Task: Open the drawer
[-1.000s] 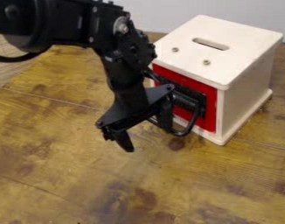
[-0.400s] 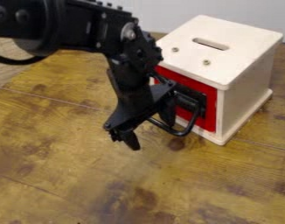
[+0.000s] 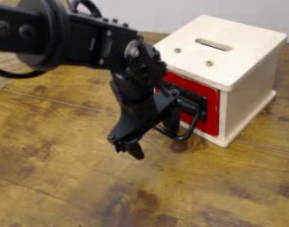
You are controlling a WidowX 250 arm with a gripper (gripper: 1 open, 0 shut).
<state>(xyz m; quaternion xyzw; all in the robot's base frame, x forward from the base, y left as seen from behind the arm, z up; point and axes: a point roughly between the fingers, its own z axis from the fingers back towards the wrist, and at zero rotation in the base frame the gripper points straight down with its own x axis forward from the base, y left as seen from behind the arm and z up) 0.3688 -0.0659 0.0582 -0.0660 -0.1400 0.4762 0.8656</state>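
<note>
Black gripper (image 3: 133, 142) is hanging at the left-centre of the view with its jaws spread wide and holding nothing, its fingers angled steeply down toward the worn wooden table (image 3: 64, 186). It is sitting low, just in front of the drawer's front, which looks like a setup for hooking or pinching the handle rather than for pushing anything. The dark, bulky arm (image 3: 76, 44) is reaching in from the upper left and is covering part of the drawer's left side.

Moving right, the drawer (image 3: 192, 102) is showing as a red front with a black panel, set into the lower part of a cream wooden cube (image 3: 230, 62) that has a slot in its top. The drawer appears fully shut, flush with the cube's face. Its black loop handle (image 3: 189, 120) is sticking out toward the gripper, just beside the fingers; whether they are touching it cannot be told. Judging from this, the pull is not yet begun.
</note>
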